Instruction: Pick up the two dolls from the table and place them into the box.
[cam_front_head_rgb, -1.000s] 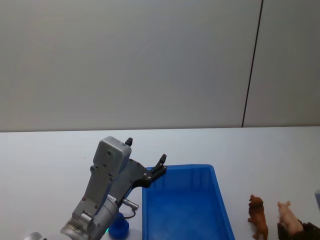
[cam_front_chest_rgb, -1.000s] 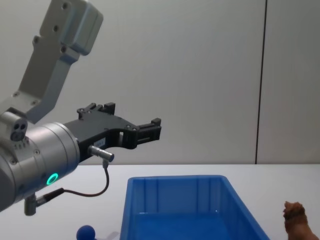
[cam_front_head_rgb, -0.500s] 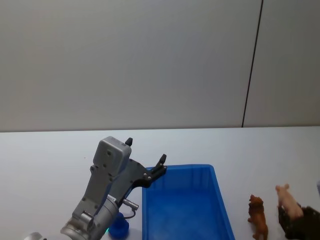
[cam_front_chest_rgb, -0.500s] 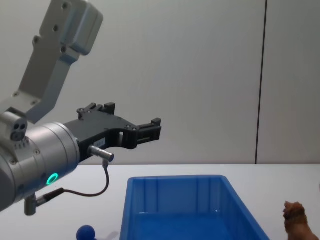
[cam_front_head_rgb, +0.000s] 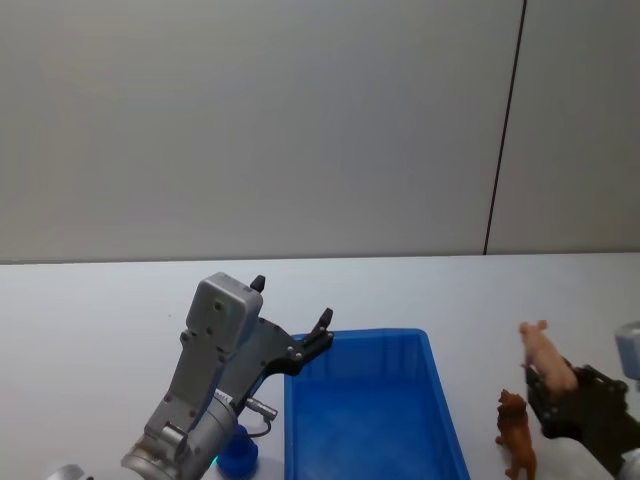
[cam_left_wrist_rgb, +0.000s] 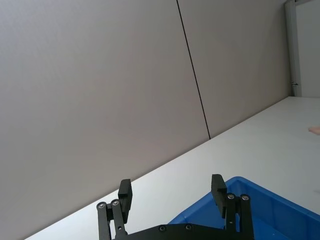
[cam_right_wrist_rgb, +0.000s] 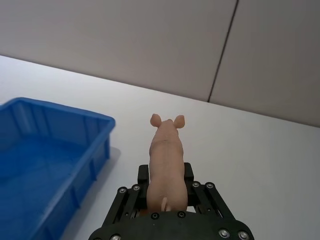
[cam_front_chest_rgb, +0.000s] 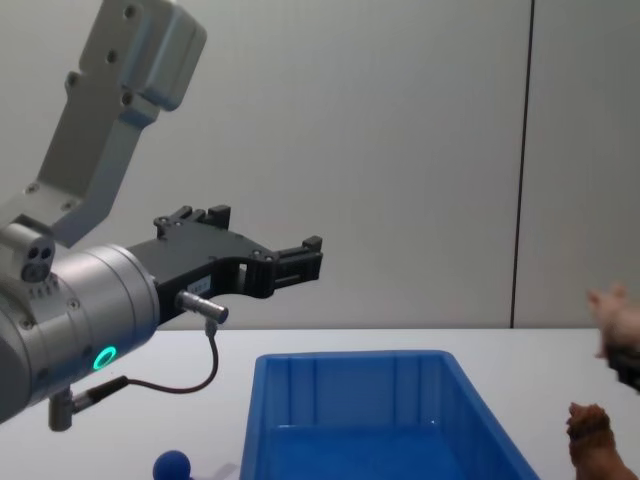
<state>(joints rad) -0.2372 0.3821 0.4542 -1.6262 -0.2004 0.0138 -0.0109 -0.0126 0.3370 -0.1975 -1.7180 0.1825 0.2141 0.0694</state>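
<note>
I count one pink doll (cam_front_head_rgb: 545, 352), one brown doll (cam_front_head_rgb: 516, 434), one box (cam_front_head_rgb: 375, 335), one ball (cam_front_chest_rgb: 172, 465), one table (cam_front_head_rgb: 100, 300), and my two grippers: left gripper (cam_left_wrist_rgb: 171, 185), right gripper (cam_right_wrist_rgb: 166, 171).

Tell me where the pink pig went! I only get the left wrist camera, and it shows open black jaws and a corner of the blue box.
Observer: The pink pig is up in the air, pinched in the right jaws, off to the right of the blue box.
Operator: Where's the brown one?
Observer: The brown doll stands on the table, just right of the box and lower than the pig.
Operator: Any other toys?
Observer: A small blue ball sits on the table left of the box, under the left arm.
</note>
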